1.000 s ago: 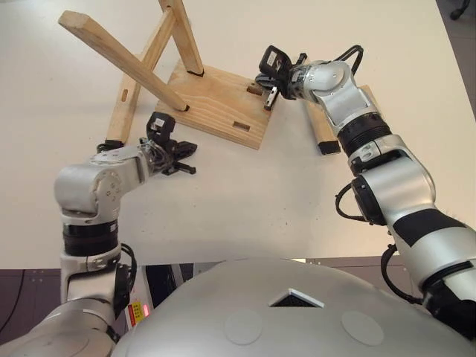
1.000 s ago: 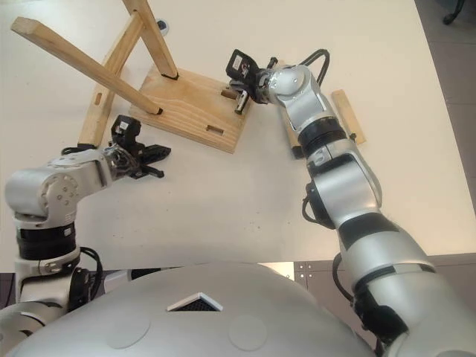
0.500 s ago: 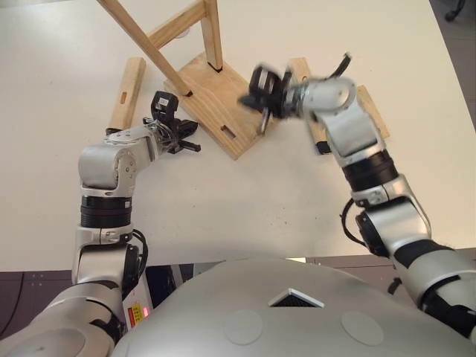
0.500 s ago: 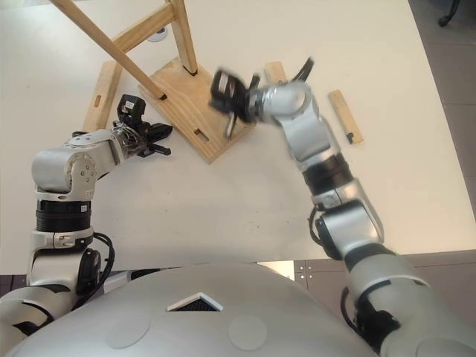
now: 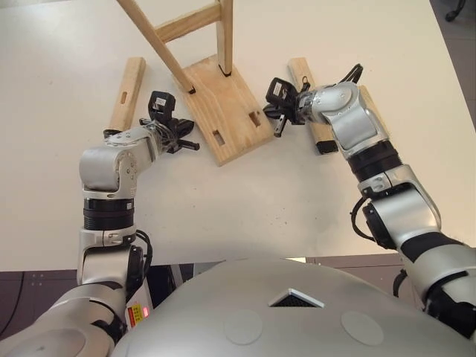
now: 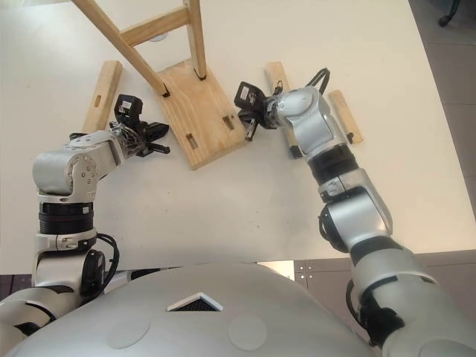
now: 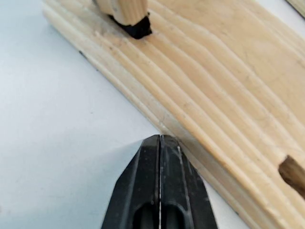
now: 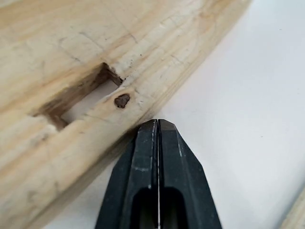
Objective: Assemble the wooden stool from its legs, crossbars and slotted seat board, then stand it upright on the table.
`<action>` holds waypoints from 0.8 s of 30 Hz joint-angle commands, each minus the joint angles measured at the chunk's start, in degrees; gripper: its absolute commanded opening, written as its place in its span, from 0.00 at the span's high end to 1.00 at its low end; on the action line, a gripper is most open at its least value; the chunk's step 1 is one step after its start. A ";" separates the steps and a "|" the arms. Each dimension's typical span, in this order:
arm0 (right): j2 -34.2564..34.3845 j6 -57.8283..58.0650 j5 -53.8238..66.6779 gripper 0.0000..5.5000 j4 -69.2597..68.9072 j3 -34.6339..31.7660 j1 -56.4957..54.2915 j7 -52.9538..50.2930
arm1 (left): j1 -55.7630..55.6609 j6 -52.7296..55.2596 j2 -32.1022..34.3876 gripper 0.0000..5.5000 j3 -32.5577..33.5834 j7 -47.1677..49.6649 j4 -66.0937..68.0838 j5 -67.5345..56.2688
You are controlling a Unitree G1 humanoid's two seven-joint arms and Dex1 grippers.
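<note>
Looks roughly halfway through the build: seat board (image 5: 223, 111) lying flat on the white table (image 5: 245, 208), slot side up, with two legs (image 5: 152, 37) already plugged in at the far end and tied together by a crossbar (image 5: 187, 24). Leaves two empty slots (image 5: 218, 137) at the near end. Reads more like a nudge-and-square-up step than a pick. Left jaws clenched on nothing, tip parked right at the board's left edge, touching or just shy of it, hard to call. Right jaws likewise pinched closed and empty, tip up against the board's right edge beside one of the open slots. Next up, judging by the layout, probably fetching a loose leg: a slotted leg (image 5: 127, 93) flat on the table just left of the board, a second loose leg (image 5: 300, 73) just right of it, partly under the right arm (image 5: 357, 134), plus a shorter bar (image 6: 346, 115) a bit further right. Would call for opening up first, gripping a leg near the middle, lining its end up with a slot and pressing straight down, ideally with the other arm bracing the board against skidding. Worth minding the fitted pair too, sticking up tall and easy to clip. Smooth plain tabletop, so little grip for loose wood. Past the right edge, just a strip of dark grey floor (image 5: 465, 37)
</note>
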 commanded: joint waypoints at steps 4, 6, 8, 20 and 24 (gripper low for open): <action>1.23 8.75 0.92 1.00 -11.05 -0.07 3.56 -1.95 | 2.35 1.73 -3.07 1.00 -3.51 -0.07 3.81 1.48; 1.27 9.48 0.59 1.00 -10.33 0.03 3.37 -3.14 | 2.48 1.07 -3.58 1.00 -3.13 0.31 4.28 1.93; 1.36 10.57 0.74 1.00 -10.03 -1.84 3.00 -5.67 | 2.39 0.48 -3.34 1.00 -2.01 0.45 3.76 2.21; -17.31 16.26 5.19 0.72 -16.98 -25.85 13.44 -15.90 | 4.14 -15.18 -7.77 1.00 13.40 11.88 -3.61 4.21; -22.51 21.74 7.44 0.61 -23.65 -26.18 15.72 -11.73 | 7.41 -16.06 -11.23 1.00 14.74 14.87 -8.71 4.01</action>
